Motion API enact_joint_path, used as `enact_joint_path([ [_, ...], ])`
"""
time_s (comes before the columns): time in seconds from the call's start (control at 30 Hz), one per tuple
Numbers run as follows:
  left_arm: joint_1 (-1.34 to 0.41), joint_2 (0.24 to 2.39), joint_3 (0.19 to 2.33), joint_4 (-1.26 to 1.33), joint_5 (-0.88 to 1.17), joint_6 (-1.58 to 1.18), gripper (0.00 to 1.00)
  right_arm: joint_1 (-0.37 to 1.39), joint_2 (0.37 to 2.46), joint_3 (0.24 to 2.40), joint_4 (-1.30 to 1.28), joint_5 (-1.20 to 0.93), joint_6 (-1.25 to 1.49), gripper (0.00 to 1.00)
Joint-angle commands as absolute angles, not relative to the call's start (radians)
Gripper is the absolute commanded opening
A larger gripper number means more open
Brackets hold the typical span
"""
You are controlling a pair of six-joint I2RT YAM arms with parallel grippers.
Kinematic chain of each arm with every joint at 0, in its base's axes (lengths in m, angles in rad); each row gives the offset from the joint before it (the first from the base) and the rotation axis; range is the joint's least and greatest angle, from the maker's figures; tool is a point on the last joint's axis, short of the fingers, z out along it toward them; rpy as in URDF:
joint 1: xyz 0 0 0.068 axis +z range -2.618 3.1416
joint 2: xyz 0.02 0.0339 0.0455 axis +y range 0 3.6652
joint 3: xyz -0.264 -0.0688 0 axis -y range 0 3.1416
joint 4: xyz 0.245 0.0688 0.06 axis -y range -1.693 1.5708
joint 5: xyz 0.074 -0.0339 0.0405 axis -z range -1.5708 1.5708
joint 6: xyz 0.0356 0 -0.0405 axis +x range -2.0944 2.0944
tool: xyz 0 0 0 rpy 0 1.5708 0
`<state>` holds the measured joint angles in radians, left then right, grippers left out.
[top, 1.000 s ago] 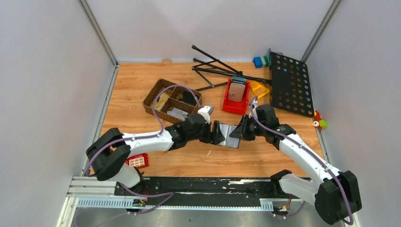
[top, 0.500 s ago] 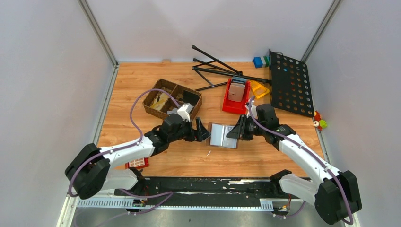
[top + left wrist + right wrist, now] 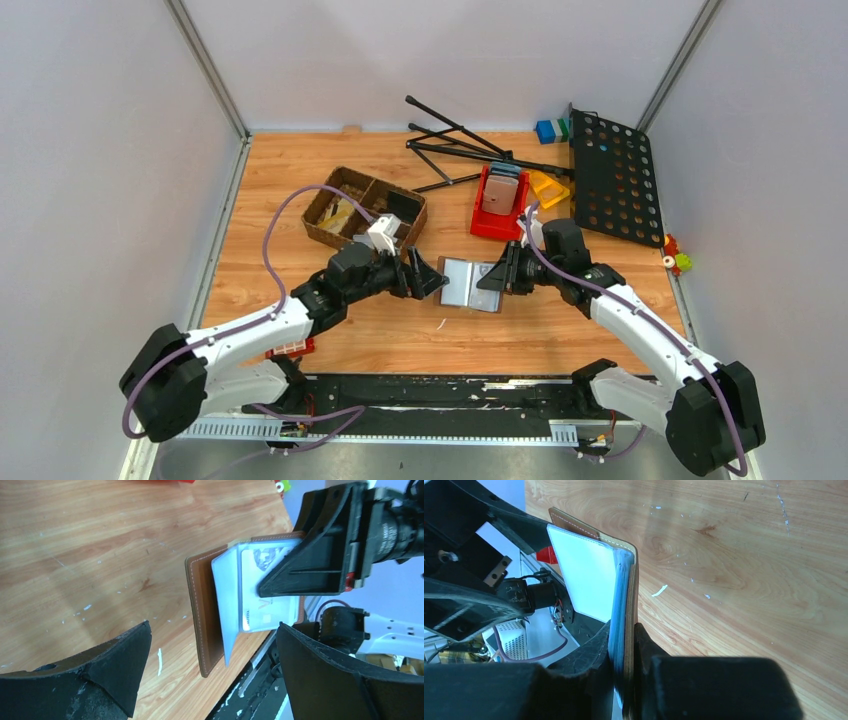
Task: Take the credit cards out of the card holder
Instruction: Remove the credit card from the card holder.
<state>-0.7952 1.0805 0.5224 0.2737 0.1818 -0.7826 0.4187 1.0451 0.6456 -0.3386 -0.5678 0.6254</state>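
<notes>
You are looking at a wooden surface (image 3: 300,210) boxed in by plain grey walls, with metal posts in the far corners and a black rail along the near edge. At the back lie a wicker basket (image 3: 318,203), a black folded stand (image 3: 450,135), a red bin (image 3: 484,227), a yellow piece (image 3: 548,187), a black perforated plate (image 3: 615,175) and blue and green blocks (image 3: 550,130). A red block (image 3: 292,347) with a white grid shows by the left arm near the rail, and a small toy (image 3: 677,260) sits at the right edge. Your left tool (image 3: 432,277) is spread wide and grasps nothing; it points at the left edge of the holder (image 3: 465,285), and its wrist view shows both fingers apart from the leather. Your right tool (image 3: 495,278) is clenched on the right side of the holder, one finger on the brown cover and the other on the pale sleeves. The holder is in the middle of the surface between the two tools, folded open, its silvery inside toward the left tool. You cannot tell whether its lower edge rests on the wood. The cards (image 3: 265,610) are inside the sleeves: one printed face shows through the front sleeve, and the right wrist view shows the stack edge-on, pinched between the fingers.
</notes>
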Motion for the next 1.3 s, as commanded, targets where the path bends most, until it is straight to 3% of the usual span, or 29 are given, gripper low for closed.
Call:
enact_joint_path([
  [0.0,-0.853,1.143,0.562,0.297,0.156,-0.749,1.0,0.424,1.031,0.656,-0.29,-0.563,0.617,0.06],
  [0.2,-0.953,1.252,0.724,0.103,-0.035,-0.673,1.0,0.426,1.03,0.655,-0.293,-0.559,0.611,0.09],
  [0.4,-0.951,1.365,0.772,0.084,-0.035,-0.69,1.0,0.426,1.022,0.657,-0.29,-0.579,0.614,0.1],
  [0.5,-0.919,1.389,0.755,0.117,0.041,-0.717,0.99,0.426,1.014,0.658,-0.28,-0.611,0.617,0.1],
  [0.7,-0.826,1.36,0.581,0.411,0.271,-0.818,0.87,0.425,0.998,0.631,-0.213,-0.653,0.646,0.11],
  [0.8,-0.822,1.338,0.549,0.476,0.316,-0.819,0.74,0.425,1.014,0.618,-0.163,-0.697,0.669,0.11],
  [0.97,-0.807,1.259,0.49,0.564,0.336,-0.842,0.38,0.425,1.021,0.603,-0.128,-0.721,0.685,0.16],
  [1.07,-0.802,1.216,0.466,0.59,0.335,-0.851,0.23,0.425,1.01,0.588,-0.109,-0.718,0.694,0.19],
  [1.27,-0.801,1.171,0.455,0.598,0.346,-0.875,0.09,0.425,1.026,0.582,-0.073,-0.724,0.705,0.22],
])
